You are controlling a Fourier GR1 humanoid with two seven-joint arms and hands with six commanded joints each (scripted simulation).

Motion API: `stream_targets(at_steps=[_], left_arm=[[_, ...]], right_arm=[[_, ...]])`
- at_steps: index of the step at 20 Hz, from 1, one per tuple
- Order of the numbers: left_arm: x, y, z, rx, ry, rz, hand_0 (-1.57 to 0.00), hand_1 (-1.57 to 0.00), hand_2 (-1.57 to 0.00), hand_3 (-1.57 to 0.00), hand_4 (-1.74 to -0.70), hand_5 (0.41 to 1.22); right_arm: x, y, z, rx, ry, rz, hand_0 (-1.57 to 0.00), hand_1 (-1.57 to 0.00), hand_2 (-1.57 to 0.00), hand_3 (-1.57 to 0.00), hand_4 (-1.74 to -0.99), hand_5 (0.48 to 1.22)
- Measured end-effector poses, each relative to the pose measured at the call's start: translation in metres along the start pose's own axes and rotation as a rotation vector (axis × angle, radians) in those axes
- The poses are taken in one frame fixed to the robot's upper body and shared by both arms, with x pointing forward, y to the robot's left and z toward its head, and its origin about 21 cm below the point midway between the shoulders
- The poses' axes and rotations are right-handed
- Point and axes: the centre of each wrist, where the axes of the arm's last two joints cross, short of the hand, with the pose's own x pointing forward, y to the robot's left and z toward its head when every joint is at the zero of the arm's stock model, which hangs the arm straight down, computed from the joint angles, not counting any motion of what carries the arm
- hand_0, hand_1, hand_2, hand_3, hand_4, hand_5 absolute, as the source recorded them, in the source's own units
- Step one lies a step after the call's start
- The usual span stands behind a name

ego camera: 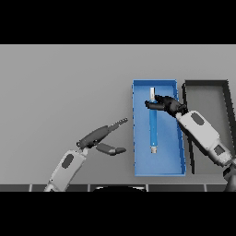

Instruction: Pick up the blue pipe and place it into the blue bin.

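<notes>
My right hand [167,104] curls round the upper end of the blue pipe [153,126], which lies lengthwise inside the blue bin [159,169]; my left hand [103,136] rests open.

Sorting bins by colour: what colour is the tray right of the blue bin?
Dark grey, nearly black; the head view shows it.

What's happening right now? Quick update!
Right hand curled round blue pipe, over blue bin. Left hand open, idle on table. Dark bin beside, nothing blocking.
</notes>
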Motion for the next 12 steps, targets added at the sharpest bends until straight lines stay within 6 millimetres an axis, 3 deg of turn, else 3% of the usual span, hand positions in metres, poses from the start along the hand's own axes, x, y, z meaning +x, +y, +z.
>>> stream_targets(at_steps=[6, 12], left_arm=[[0.0003, -0.0004, -0.002, -0.002, -0.004, 0.001, 0.0, 0.0, 0.0, 0.0, -0.92, 0.465], [0.0013, 0.0058, 0.0005, -0.006, -0.004, 0.01, 0.0, 0.0, 0.0, 0.0, -0.92, 0.468]], right_arm=[[-0.0033, 0.0001, -0.0034, -0.016, -0.026, -0.002, -0.01, -0.01, -0.01, -0.01, -1.127, 0.68], [-0.0014, -0.0044, -0.0018, 0.002, -0.025, 0.006, -0.01, -0.01, -0.01, -0.01, -1.129, 0.677]])
